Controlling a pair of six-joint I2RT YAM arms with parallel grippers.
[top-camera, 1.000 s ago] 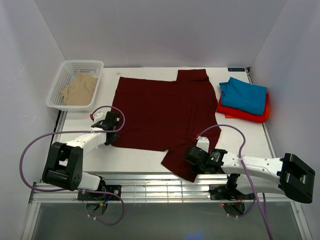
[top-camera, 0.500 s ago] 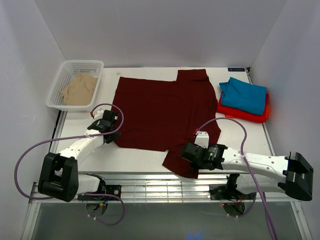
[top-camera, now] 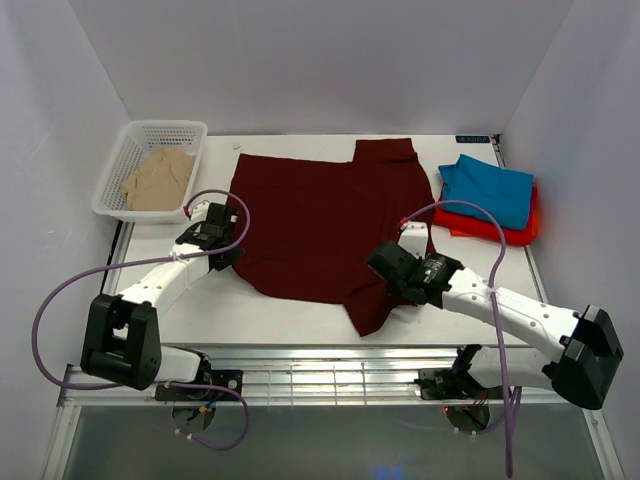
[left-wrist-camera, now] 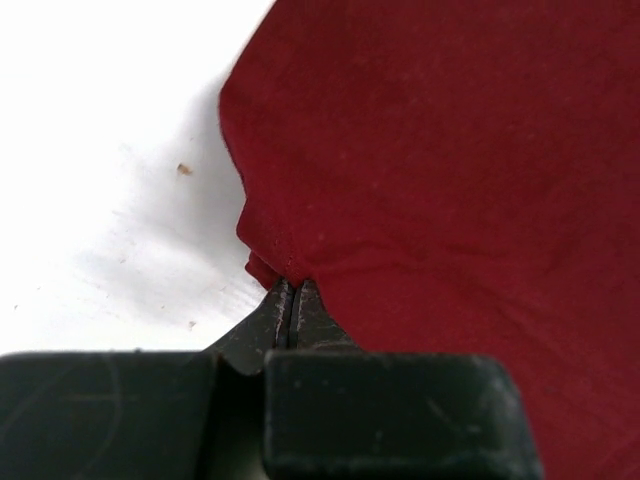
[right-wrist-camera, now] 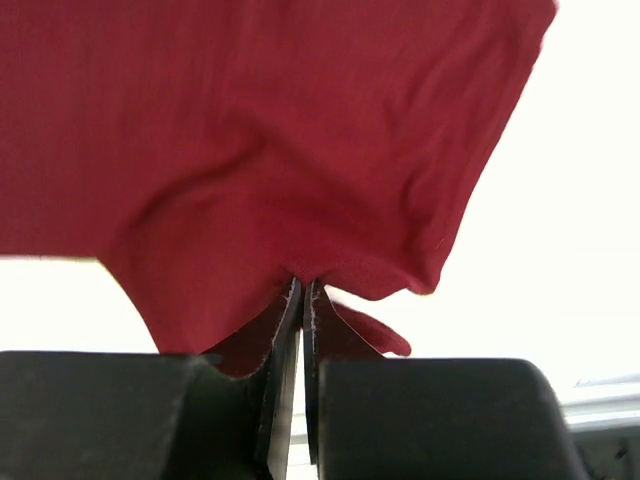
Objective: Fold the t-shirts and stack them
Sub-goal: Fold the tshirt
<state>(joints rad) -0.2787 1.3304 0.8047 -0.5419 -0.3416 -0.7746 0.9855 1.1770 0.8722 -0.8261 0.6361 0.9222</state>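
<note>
The dark maroon t-shirt (top-camera: 320,210) lies spread in the middle of the table. My left gripper (top-camera: 233,258) is shut on its near left corner; in the left wrist view the fingertips (left-wrist-camera: 290,288) pinch a bunched edge of the cloth (left-wrist-camera: 450,180). My right gripper (top-camera: 380,270) is shut on the near right part, and the sleeve hangs from it toward the front edge. The right wrist view shows maroon cloth (right-wrist-camera: 280,130) gathered and lifted between the closed jaws of that gripper (right-wrist-camera: 303,285). A folded teal-blue t-shirt (top-camera: 487,190) rests on a red-orange one (top-camera: 495,233) at the right.
A white mesh basket (top-camera: 165,125) at the back left holds a beige t-shirt (top-camera: 158,178). White walls close in the table on three sides. A metal rail runs along the near edge by the arm bases.
Both grippers closed on the maroon shirt's near edge, then moved away from the front edge, drawing that edge and the right sleeve toward the far side.
</note>
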